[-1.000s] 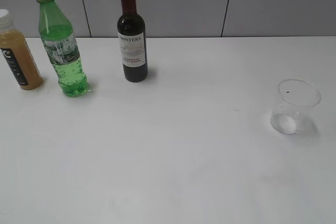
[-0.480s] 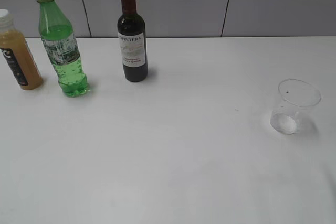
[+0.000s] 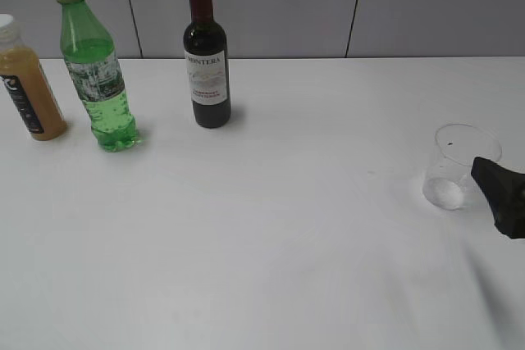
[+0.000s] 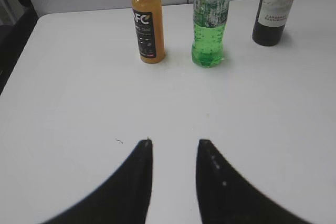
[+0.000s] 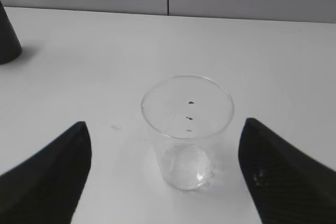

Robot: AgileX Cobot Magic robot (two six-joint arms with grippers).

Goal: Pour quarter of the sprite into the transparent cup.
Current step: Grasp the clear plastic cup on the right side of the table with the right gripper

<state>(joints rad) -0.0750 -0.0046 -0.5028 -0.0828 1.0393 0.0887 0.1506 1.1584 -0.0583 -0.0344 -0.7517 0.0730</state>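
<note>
The sprite bottle (image 3: 95, 71), green and uncapped, stands upright at the far left; it also shows in the left wrist view (image 4: 211, 19). The transparent cup (image 3: 459, 166) stands upright and empty at the right. In the right wrist view the cup (image 5: 187, 129) sits between and just ahead of the wide-open fingers of my right gripper (image 5: 165, 129), not touched. One right finger (image 3: 500, 194) enters the exterior view beside the cup. My left gripper (image 4: 174, 142) is open and empty over bare table, well short of the sprite.
An orange juice bottle (image 3: 26, 79) stands left of the sprite, also seen in the left wrist view (image 4: 147, 22). A dark wine bottle (image 3: 206, 55) with a red cap stands right of it. The table (image 3: 271, 243) is white, with a grey wall behind.
The right gripper has come into the exterior view from the right edge, next to the cup. Bottles and cup have not moved.
</note>
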